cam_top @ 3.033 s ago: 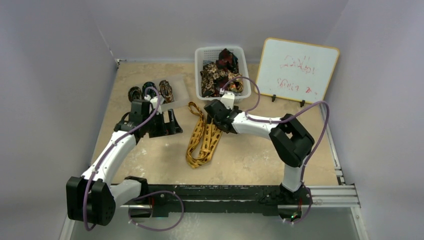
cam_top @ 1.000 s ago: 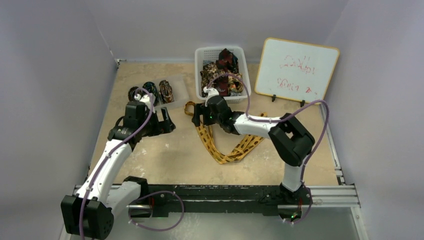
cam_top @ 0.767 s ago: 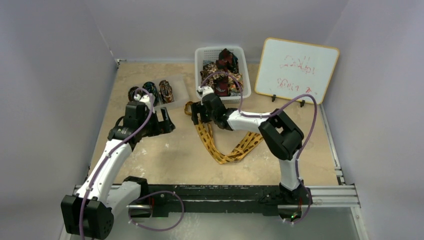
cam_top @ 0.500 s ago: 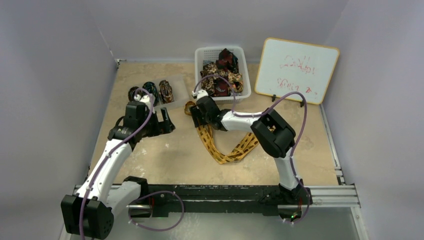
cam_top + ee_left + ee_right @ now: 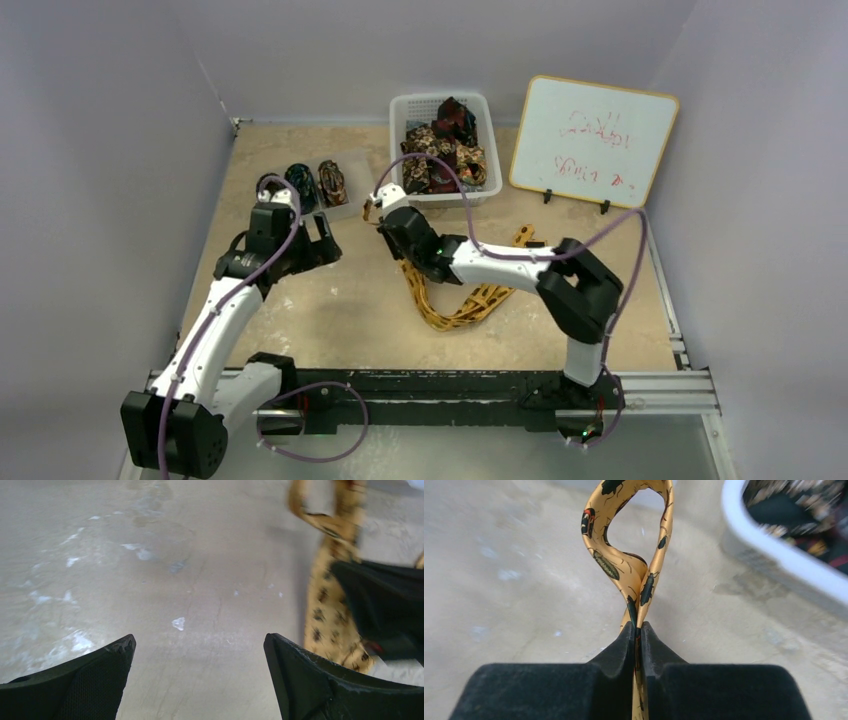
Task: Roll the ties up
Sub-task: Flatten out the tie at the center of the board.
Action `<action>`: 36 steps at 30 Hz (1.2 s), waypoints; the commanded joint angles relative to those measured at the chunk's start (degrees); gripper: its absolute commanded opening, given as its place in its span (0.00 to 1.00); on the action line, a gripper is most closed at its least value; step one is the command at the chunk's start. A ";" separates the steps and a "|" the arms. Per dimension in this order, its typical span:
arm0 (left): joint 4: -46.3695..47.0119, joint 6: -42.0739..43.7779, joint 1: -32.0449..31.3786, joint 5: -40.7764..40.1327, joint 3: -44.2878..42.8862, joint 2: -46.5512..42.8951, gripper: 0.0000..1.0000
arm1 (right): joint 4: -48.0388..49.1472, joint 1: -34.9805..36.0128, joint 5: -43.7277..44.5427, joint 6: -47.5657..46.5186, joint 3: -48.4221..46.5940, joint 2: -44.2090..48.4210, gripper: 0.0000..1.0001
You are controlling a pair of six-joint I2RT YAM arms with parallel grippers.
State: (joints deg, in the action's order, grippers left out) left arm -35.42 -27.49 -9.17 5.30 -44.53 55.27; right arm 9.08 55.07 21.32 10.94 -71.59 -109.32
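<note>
From above, the right gripper (image 5: 392, 228) pinches one end of the golden-yellow tie (image 5: 455, 308) just in front of the basket (image 5: 400, 108). The rest trails in a loose loop on the table (image 5: 330, 315), probably so it can be laid straight for rolling. Three rolled ties (image 5: 303, 183) sit at the far left. The left wrist view shows the left gripper (image 5: 198, 647) spread wide and empty beside the tie. The right wrist view shows jaws shut flat on glossy, beetle-printed fabric that curls ahead in a loop.

Golden-yellow tie (image 5: 631, 580), seemingly insect-printed; white basket (image 5: 398, 140)
</note>
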 commanded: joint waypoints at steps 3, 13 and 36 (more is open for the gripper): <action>-4.79 -7.12 7.72 -2.84 -4.45 0.89 1.00 | 7.27 7.94 16.31 -3.85 4.63 8.42 0.01; -4.63 -4.96 35.67 26.36 -3.60 5.13 1.00 | 9.31 24.32 28.89 -2.94 3.52 -0.14 0.03; -1.15 -3.02 36.39 46.20 2.48 2.73 0.94 | -30.70 13.54 14.69 54.86 22.48 30.27 0.88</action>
State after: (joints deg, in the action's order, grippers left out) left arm -39.70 -31.99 30.61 41.30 -43.42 58.22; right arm 2.74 77.49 33.10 37.32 -53.78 -80.01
